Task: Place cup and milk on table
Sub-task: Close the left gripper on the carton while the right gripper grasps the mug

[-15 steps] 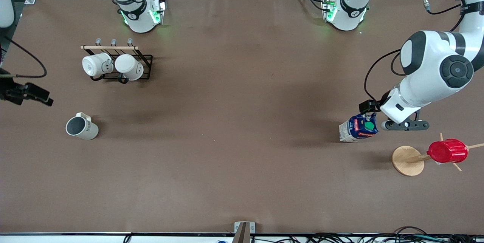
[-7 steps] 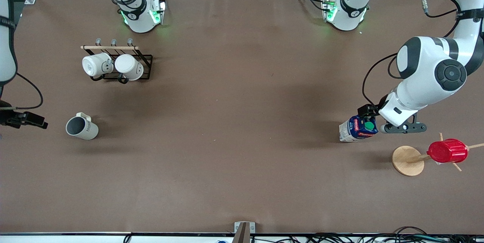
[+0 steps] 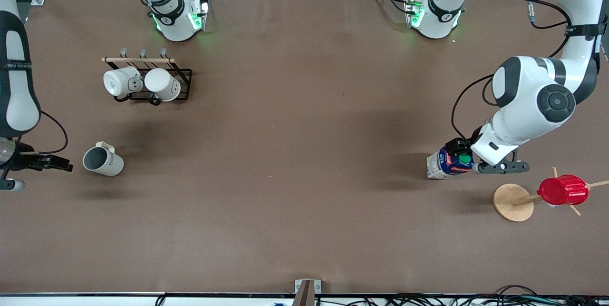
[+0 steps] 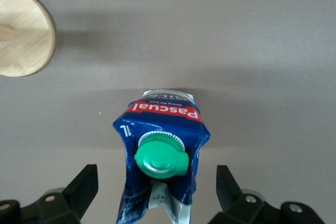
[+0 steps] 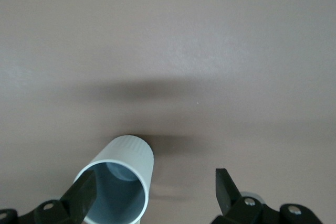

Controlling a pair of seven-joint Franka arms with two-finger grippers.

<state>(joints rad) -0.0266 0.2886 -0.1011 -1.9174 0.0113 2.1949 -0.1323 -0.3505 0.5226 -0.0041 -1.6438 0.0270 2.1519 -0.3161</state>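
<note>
L gripper spread wide over the milk, which stands on the table at 3 o'clock, carton base hidden under its top.

R gripper also wide, still high beside the cup at 9 o'clock; cup handle cut off in wrist view, lettering unreadable.

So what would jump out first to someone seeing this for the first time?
The left gripper poised over the milk, jaws open either side of it, at the left arm's end of the table. At the right arm's end, the right gripper is open at the cup. The red cup on its wooden stand also catches the eye.
</note>
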